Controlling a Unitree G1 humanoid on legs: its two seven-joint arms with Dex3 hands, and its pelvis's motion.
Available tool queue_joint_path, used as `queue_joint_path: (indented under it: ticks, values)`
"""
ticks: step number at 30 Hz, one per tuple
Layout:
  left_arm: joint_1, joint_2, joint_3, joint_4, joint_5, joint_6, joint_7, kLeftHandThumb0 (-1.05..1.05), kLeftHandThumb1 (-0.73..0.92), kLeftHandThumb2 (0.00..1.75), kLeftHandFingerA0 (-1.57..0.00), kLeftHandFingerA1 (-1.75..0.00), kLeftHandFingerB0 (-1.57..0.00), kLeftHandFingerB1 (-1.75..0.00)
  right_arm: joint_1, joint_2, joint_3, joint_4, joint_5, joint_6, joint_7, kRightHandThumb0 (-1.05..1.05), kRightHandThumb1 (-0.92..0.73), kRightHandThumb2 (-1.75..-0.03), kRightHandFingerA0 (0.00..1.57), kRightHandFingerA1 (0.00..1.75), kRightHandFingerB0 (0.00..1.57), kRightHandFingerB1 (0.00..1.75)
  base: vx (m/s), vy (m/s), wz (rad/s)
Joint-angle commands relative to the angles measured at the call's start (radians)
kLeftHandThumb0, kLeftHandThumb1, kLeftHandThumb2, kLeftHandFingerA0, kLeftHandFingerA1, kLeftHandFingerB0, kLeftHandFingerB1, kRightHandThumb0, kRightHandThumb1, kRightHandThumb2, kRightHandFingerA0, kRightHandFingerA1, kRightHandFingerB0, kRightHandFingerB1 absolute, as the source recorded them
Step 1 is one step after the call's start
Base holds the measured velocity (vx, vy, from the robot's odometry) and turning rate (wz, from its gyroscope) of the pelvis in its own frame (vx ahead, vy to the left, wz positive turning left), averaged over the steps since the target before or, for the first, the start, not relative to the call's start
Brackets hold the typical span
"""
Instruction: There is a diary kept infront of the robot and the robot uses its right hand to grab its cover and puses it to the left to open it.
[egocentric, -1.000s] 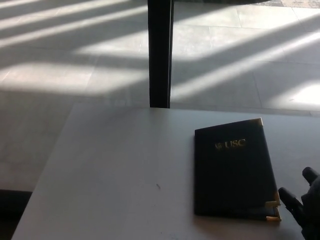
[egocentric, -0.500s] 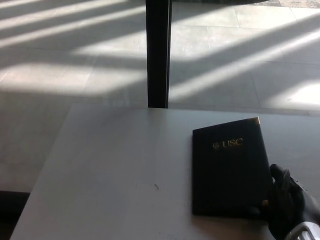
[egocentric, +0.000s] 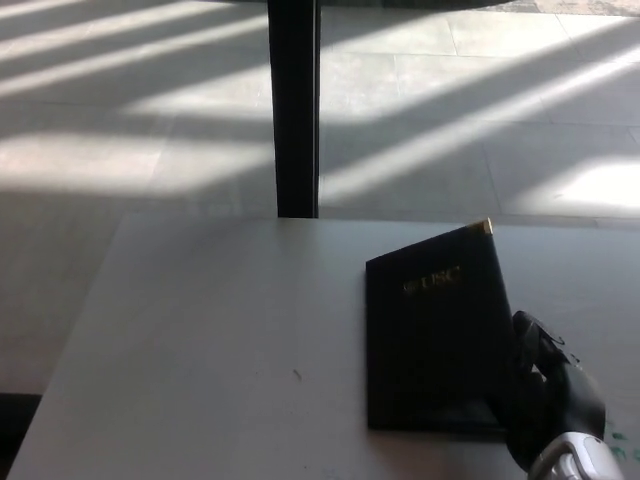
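- Only one diary is here, dark-covered with gold lettering on the front and a gold cap on its far right corner.
- One robot hand shows, the right hand, black, coming in from the lower right corner; the left hand is out of sight.
- One small dark speck marks the table left of the diary.
- The table is plain, pale grey and mostly in shade; the diary lies on its right half, near the front edge.
- Beyond the table is a tiled floor crossed by slanting bands of sunlight, and one dark upright post stands at the table's far edge.
- The right hand's fingers are curled against the diary's right edge near its lower right corner, closed onto the cover.
- The cover's right side looks raised off the table, tilted up toward the left, though the dim light hides what lies beneath it.
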Motion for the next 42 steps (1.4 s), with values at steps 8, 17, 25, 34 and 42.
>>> queue_joint_path:
  ticks: [8,17,25,34,42]
  values:
    - [0.011,0.016,-0.008,-0.003,-0.004,0.007,-0.007,-0.93,0.92,1.00,-0.50,-0.98,-0.41,-0.82,-0.009,0.085,0.174,-0.099,-0.003,0.030,0.024,-0.67,-0.84,-1.06,0.29,0.66,0.20,0.54,0.01,0.000,0.01]
    - [0.020,0.007,-0.020,-0.006,0.001,-0.003,-0.006,-0.92,0.92,0.99,-0.50,-0.98,-0.42,-0.82,-0.015,0.065,0.311,-0.131,-0.073,0.021,0.038,-0.68,-0.83,-1.08,0.32,0.71,0.20,0.56,0.00,0.000,0.00]
    - [0.009,0.013,-0.024,0.000,-0.001,0.000,-0.006,-0.93,0.92,0.98,-0.53,-0.98,-0.43,-0.82,-0.035,0.054,0.358,-0.072,-0.132,0.009,0.063,-0.69,-0.86,-1.03,0.30,0.73,0.18,0.56,0.00,0.000,0.00]
    - [-0.007,0.025,-0.029,0.014,0.001,0.010,0.007,-0.90,0.92,0.98,-0.53,-1.00,-0.43,-0.83,-0.119,-0.044,0.461,0.080,-0.270,-0.038,0.152,-0.62,-0.92,-0.87,0.36,0.79,0.21,0.57,0.00,0.000,0.00]
    - [-0.025,0.028,-0.037,0.009,0.004,0.017,0.020,-0.92,0.92,0.97,-0.52,-0.99,-0.43,-0.82,-0.241,-0.132,0.661,0.159,-0.466,-0.079,0.177,-0.63,-0.92,-0.77,0.50,0.83,0.32,0.61,0.00,0.000,0.00]
